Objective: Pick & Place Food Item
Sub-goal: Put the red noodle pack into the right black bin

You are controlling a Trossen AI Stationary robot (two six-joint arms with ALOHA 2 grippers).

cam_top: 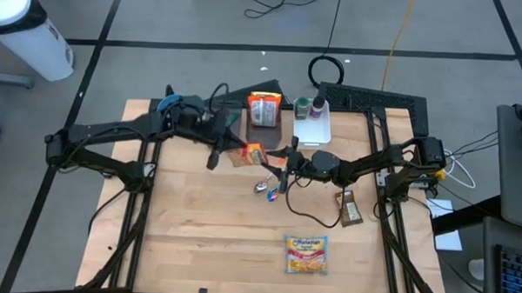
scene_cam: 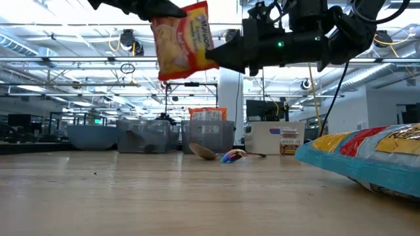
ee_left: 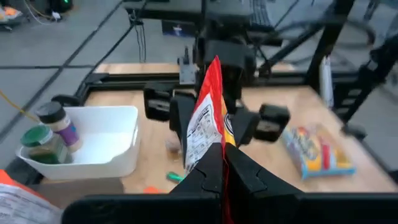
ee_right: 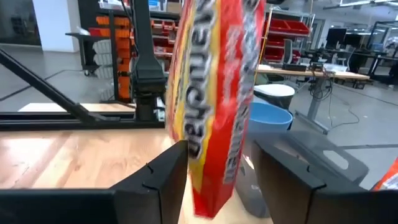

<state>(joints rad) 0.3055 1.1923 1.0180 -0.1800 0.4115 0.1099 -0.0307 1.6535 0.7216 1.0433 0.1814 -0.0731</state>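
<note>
handover setup: left gripper (ee_left: 222,163) clamped on the top edge of the red-and-yellow plastic noodle packet (scene_cam: 182,40), hanging it above the wooden table (cam_top: 197,223). right gripper (ee_right: 221,163) has fingers apart either side of the packet, probably poised to grab it.

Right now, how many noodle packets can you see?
2. One noodle packet hangs in the air above the middle of the table, pinched by the left tool. The other packet lies flat near the front edge. More may be hidden in the bins at the back.
</note>
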